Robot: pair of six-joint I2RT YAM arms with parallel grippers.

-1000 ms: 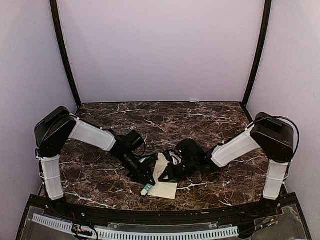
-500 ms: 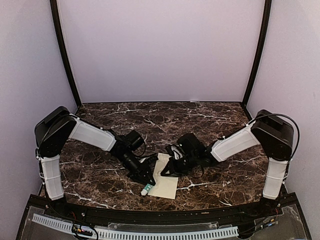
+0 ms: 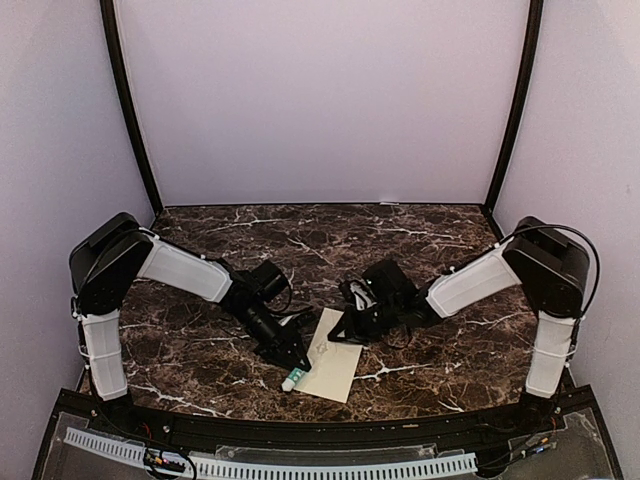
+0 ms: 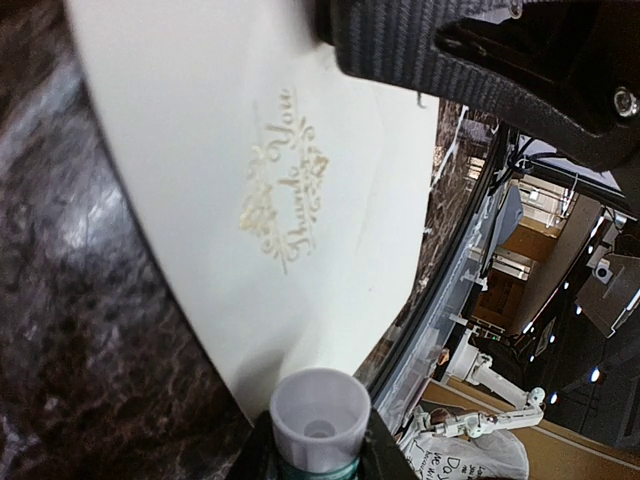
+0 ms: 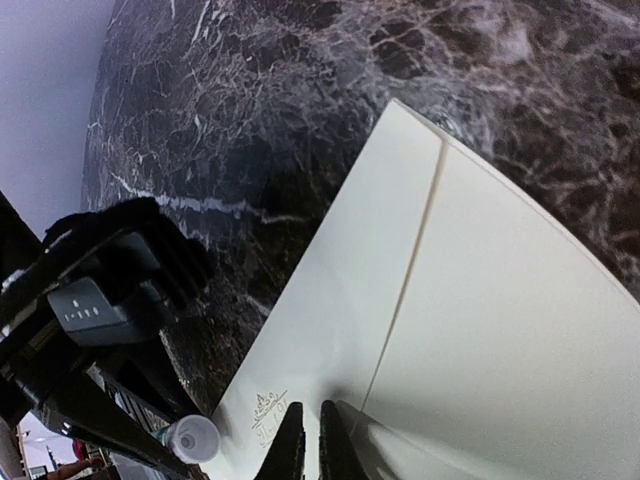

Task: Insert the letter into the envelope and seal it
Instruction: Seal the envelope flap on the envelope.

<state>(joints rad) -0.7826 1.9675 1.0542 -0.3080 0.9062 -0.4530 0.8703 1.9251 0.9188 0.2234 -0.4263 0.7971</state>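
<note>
The cream envelope (image 3: 338,370) lies flat on the marble near the front edge, its "Thank You" emblem (image 4: 285,180) facing up. A flap seam runs along it in the right wrist view, envelope (image 5: 480,330). My left gripper (image 3: 290,368) is shut on a glue stick (image 4: 320,412) with a white cap and teal body, at the envelope's near-left corner. My right gripper (image 5: 305,425) is shut and empty, its tips right over the envelope beside the emblem; contact is unclear. The letter is hidden.
The dark marble table (image 3: 400,240) stretches back to the lilac rear wall. A black rail and clear guard (image 3: 300,440) run along the front edge just below the envelope. The two wrists stand on either side of the envelope's far end.
My right arm has drawn back and to the right, uncovering more of the envelope. The left arm and glue stick have stayed put.
</note>
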